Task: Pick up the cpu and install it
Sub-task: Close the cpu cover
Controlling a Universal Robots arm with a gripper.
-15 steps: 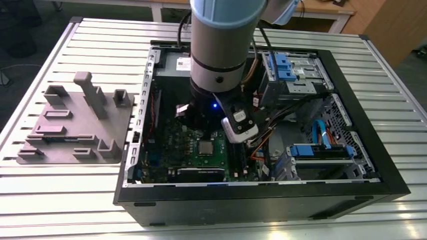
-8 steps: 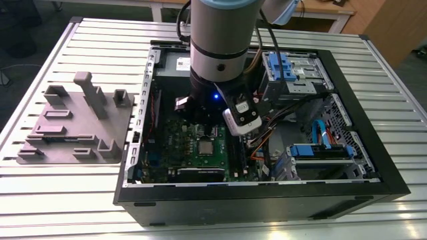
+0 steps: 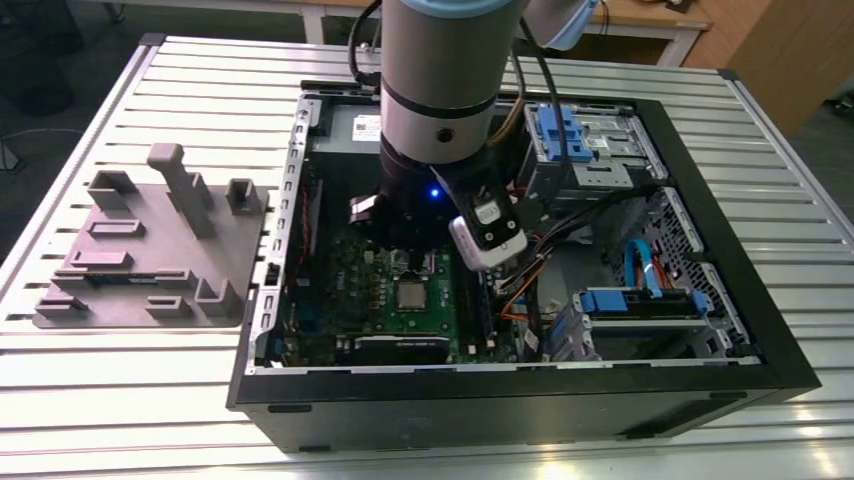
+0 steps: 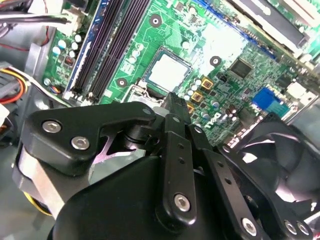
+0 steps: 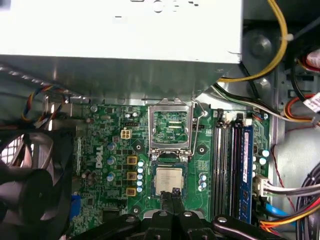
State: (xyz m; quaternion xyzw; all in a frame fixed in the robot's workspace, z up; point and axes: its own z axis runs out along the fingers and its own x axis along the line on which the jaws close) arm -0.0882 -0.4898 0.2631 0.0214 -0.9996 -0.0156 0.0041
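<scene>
Slatted metal surface (image 3: pixel 200 80) carries an open computer case (image 3: pixel 534 405). The arm stands near-vertical, wrist down inside the case over the motherboard (image 5: pixel 95 140). Gripper (image 5: pixel 175 192) is pressed together and empty, tips above the cpu (image 5: pixel 168 180). The cpu lies flat in its socket, the hinged frame (image 5: pixel 171 125) swung open beside it.

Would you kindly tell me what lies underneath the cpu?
The cpu lies flat in its socket on the green motherboard; the socket's surface beneath is covered by it.

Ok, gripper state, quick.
Gripper: shut, holding nothing, tips above the cpu.
</scene>
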